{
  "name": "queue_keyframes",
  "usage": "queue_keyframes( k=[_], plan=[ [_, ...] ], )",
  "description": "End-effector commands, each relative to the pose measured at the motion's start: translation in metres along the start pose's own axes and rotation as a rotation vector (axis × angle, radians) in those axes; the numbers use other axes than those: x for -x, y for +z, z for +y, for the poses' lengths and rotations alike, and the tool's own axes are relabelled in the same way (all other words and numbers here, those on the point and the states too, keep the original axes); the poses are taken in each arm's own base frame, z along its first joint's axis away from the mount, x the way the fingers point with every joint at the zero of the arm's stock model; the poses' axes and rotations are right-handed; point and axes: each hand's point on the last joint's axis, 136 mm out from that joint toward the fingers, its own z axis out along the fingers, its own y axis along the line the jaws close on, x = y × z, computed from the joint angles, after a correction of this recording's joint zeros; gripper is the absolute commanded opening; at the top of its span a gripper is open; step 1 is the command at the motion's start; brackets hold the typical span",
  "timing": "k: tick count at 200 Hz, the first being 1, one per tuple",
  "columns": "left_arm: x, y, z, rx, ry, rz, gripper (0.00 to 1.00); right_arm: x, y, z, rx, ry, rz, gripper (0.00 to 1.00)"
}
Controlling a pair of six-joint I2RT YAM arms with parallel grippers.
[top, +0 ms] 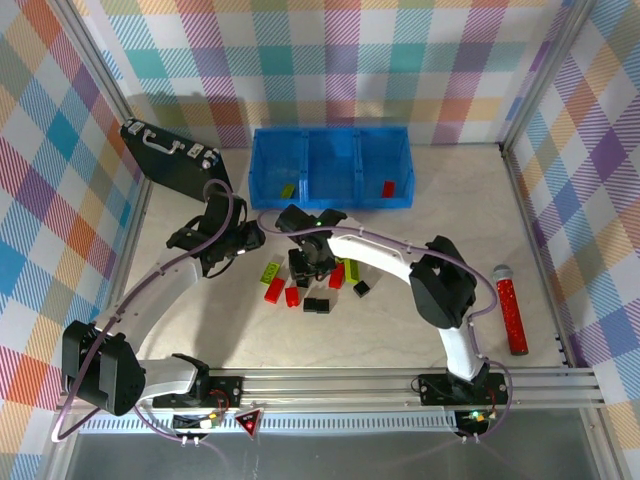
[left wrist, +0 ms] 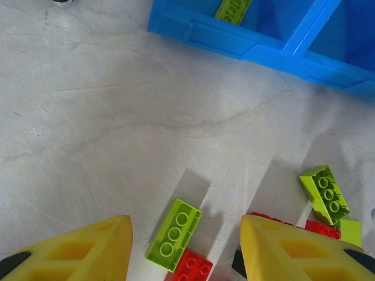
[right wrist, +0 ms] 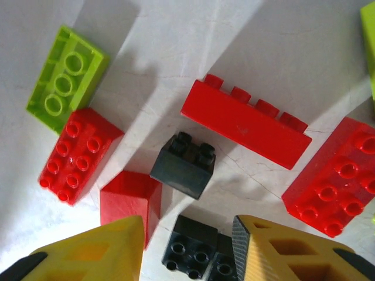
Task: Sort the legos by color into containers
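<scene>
Yellow fingers [right wrist: 88, 252] of my right jaws frame the near edge of the wrist view, parted and gripping nothing. Right under the gap lies a black brick [right wrist: 196, 254], studs up, which is why I judge I hang low here: it looks like my next pick. Just beyond it sits a smaller black brick [right wrist: 184, 165], with an upturned red brick [right wrist: 130, 199] touching its side, so closing on either one risks nudging the neighbour.

Most of the legos [top: 310, 285] lie loose on the tabletop [top: 450, 180], red, lime and black mixed, between my two arms.

My left jaws are open too, their fingers [left wrist: 76, 252] held still high over bare tabletop, off to the side of a lime brick [left wrist: 174, 234] that lies flat against a red one [left wrist: 193, 266]; I read that as not lined up for a lime pick.

Farther out stands the blue bin [top: 330, 203], near the back wall. Its left compartment holds a lime piece [top: 287, 190] and its right one a red piece [top: 388, 188], so I take the middle one to be for black. Sorting has barely started.
</scene>
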Motion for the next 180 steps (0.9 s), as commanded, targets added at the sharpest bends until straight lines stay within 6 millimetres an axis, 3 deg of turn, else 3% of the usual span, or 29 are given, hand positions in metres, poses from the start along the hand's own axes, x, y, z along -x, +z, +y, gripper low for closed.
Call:
queue_keyframes(
  k=[1, 58, 139, 180],
  plan=[
    [-0.004, -0.006, 0.005, 0.004, 0.002, 0.002, 0.52, 0.002, 0.000, -0.007, -0.081, 0.171, -0.019, 0.47],
    [-0.004, -0.014, 0.010, 0.025, 0.014, -0.011, 0.52, -0.003, 0.009, -0.017, -0.167, 0.360, -0.045, 0.49],
    [0.005, -0.033, 0.014, 0.040, 0.023, -0.056, 0.52, 0.006, 0.024, 0.012, -0.148, 0.318, -0.031, 0.49],
    [0.008, -0.036, 0.014, 0.043, 0.026, -0.065, 0.53, 0.002, 0.032, 0.006, -0.188, 0.329, -0.016, 0.49]
  ],
)
